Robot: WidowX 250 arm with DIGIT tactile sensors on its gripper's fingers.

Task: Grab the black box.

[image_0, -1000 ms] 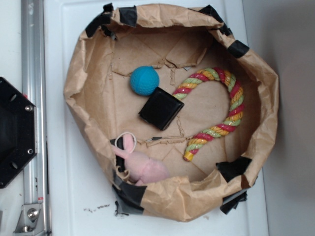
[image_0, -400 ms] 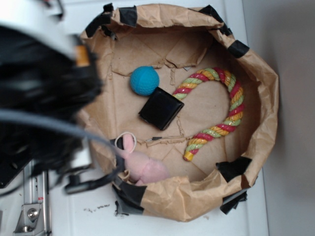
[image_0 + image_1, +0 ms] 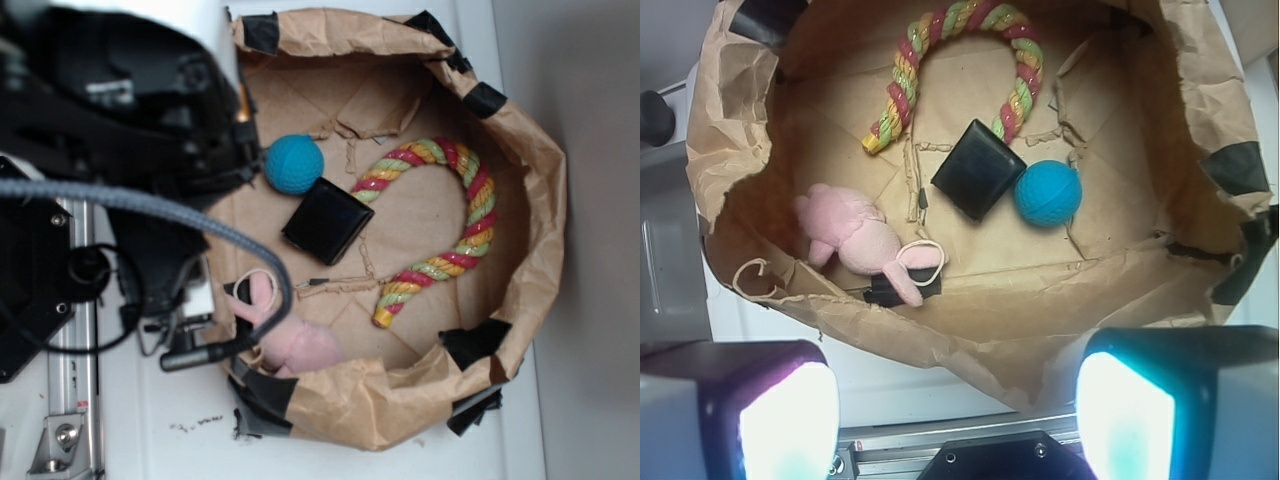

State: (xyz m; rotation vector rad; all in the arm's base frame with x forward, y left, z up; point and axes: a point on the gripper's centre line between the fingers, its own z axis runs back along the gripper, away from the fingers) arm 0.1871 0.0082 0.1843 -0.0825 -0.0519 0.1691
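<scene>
Since a moment ago our arm [image 3: 130,110] has swung further over the paper bin's [image 3: 970,330] near wall. Our pincer [image 3: 950,415] stands wide apart, holding nothing. Ahead of it, left to right, lie the pink plush [image 3: 855,240], the black box [image 3: 978,169] and, touching it, the blue ball [image 3: 1048,193].

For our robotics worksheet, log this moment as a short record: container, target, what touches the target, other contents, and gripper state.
container: brown paper basket with black tape patches on its rim
target: black box, lying flat on the basket floor
touching target: blue ball and the rope toy meet its corners
other contents: pink plush toy
gripper: gripper open, outside the basket rim, holding nothing
</scene>
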